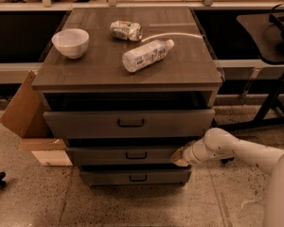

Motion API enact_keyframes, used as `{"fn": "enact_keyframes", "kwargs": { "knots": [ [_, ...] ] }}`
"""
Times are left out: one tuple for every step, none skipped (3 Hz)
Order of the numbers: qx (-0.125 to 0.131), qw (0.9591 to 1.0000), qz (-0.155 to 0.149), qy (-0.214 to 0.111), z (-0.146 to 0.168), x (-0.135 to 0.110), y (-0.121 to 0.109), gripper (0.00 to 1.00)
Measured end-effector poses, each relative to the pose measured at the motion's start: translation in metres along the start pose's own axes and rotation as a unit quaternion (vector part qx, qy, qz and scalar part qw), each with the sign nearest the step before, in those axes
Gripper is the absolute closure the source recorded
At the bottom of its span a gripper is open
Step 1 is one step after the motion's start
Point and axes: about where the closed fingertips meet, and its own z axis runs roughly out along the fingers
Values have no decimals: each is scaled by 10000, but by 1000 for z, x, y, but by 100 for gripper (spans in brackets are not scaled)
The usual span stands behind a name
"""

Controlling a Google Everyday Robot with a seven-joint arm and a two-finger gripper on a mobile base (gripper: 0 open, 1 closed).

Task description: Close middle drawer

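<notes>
Low at right, the white gripper [180, 156] presses the right end of the dark grey-brown wooden middle drawer [104, 156], which stands slightly out. Whether its grip is open or closed, cannot tell. Mid-push; next needs a straight inward shove until flush.

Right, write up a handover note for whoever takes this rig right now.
The gripper sits against the right end of the middle drawer front.
The middle drawer is mostly in, but its front seems to stand a little proud of the bottom drawer.
The top drawer is pulled out; it is not part of this job.
Left to do: push the middle drawer fully home, then back off.
</notes>
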Motion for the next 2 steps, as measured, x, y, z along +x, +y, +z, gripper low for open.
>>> {"fn": "enact_keyframes", "kwargs": {
  "knots": [
    [-10, 10000, -11, 8, -1, -1, -1, 100],
    [-112, 9995, -287, -33, -10, 0, 13, 100]
  ]
}}
